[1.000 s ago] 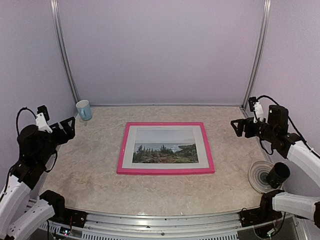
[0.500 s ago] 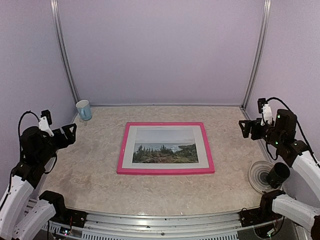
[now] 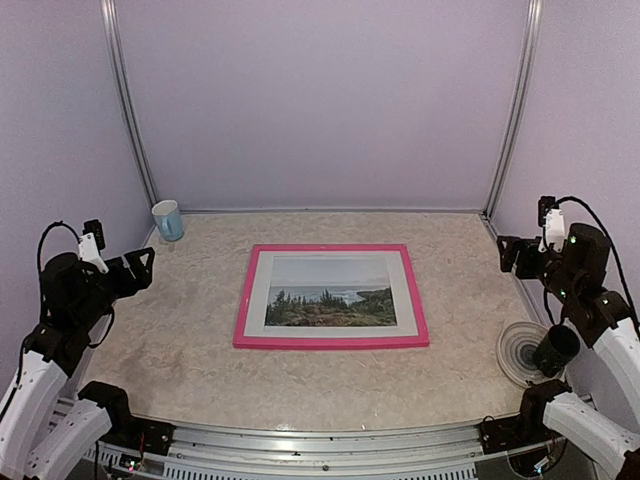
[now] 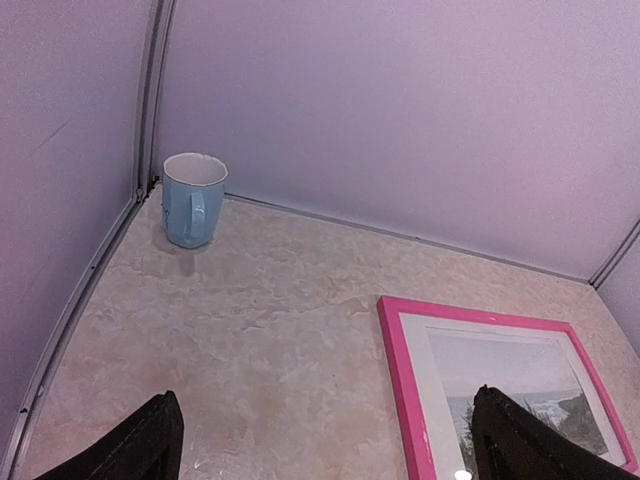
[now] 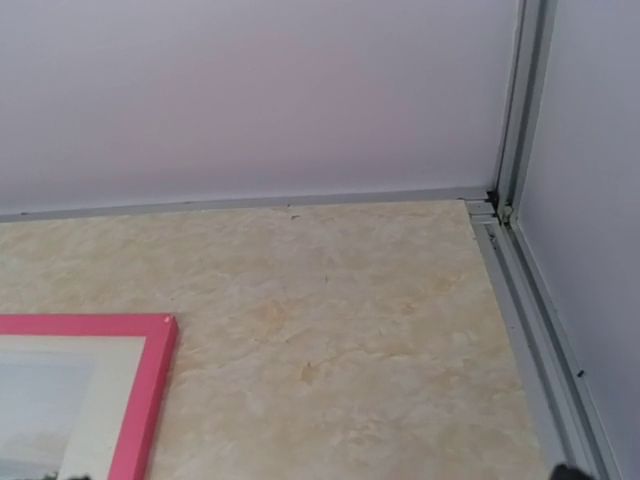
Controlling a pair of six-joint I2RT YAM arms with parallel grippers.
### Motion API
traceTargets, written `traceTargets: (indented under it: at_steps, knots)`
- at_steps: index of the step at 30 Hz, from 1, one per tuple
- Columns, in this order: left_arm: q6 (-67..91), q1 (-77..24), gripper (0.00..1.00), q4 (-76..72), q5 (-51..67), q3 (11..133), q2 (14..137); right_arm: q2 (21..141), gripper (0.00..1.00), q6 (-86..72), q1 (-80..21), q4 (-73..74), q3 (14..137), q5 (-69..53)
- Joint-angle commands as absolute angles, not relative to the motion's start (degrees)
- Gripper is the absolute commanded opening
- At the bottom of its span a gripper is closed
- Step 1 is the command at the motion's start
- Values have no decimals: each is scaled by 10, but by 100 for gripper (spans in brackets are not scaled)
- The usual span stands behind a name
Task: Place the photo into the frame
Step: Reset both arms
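Photo [image 3: 331, 293] sits inside pink frame [image 3: 330, 342]; blue mug [image 3: 168, 220] stands apart.

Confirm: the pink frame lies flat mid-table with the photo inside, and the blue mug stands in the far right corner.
Wrong corner: the top view shows the blue mug in the far left corner. The pink frame lies flat mid-table, photo inside.

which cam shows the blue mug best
The left wrist view: the blue mug sits close, rim and handle clear. The top external view shows it small in the far left corner; the right wrist view misses it.
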State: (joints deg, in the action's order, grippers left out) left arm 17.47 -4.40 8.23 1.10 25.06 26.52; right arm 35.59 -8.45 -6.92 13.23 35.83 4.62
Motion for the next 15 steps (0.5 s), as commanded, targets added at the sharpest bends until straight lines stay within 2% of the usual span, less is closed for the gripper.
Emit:
traceTargets:
  at_steps: [1, 15]
  knots:
    - [164, -40, 99, 76, 16, 250, 266, 344, 99, -65, -62, 138, 369, 20]
    - [165, -40, 99, 73, 19, 248, 269, 348, 99, -70, -62, 133, 376, 31]
